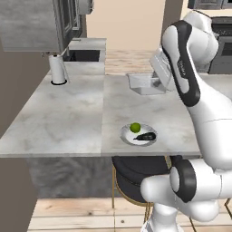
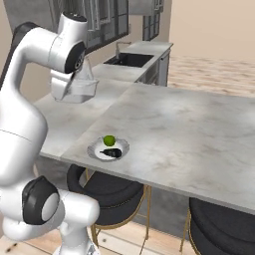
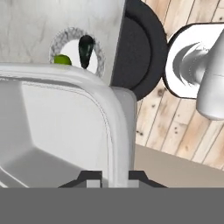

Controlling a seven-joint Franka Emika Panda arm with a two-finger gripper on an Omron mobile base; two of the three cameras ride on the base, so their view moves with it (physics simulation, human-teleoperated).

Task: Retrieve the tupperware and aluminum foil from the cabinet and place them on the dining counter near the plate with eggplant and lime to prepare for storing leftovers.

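Counter: the broad light grey marbled dining counter (image 1: 68, 113) takes up the middle of both base views; its front edge runs just below the plate.
Arm: the white arm (image 1: 199, 113) rises at the lower right of the left base view and bends over the counter; in the right base view it arches from the lower left.
Cabinet: a grey wood-grain wall cabinet (image 1: 31, 25) hangs at the upper left of the left base view, well apart from the plate.
Stools: a black round stool (image 1: 136, 174) on gold legs stands under the counter's front edge below the plate; a second one (image 2: 224, 224) shows at the lower right of the right base view.
Container: the translucent pale tupperware (image 2: 74, 87) is held up in the air over the counter, tilted, back from the plate; in the hand view its rim (image 3: 116, 127) runs straight up between the fingertips.
Gripper: the gripper (image 3: 111, 177) is pressed together on the container's rim, pinching it.
Plate: the small round plate (image 1: 128, 138) lies near the counter's front edge.
Eggplant: the dark eggplant (image 1: 146, 136) lies on the plate, toward its front.
Lime: the green lime (image 1: 135, 127) sits on the plate just beside the eggplant.
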